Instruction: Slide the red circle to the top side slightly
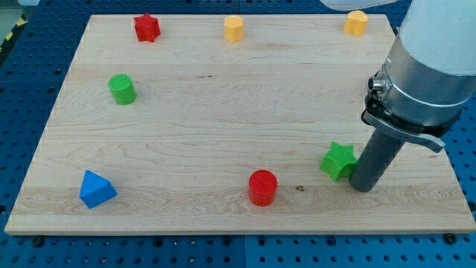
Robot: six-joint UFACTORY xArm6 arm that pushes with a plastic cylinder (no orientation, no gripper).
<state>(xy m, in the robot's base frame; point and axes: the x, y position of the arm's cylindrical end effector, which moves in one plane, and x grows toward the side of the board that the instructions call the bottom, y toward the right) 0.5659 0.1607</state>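
The red circle (262, 186) stands near the view's bottom edge of the wooden board (223, 112), a little right of centre. My tip (363, 185) rests on the board at the view's lower right, well to the right of the red circle. The green star (338, 160) lies between them, touching or nearly touching the rod's left side.
A red star (146, 27), a yellow hexagon-like block (234, 28) and a second yellow block (356, 22) line the view's top edge. A green cylinder (121, 88) is at the upper left. A blue triangle block (96, 189) is at the lower left.
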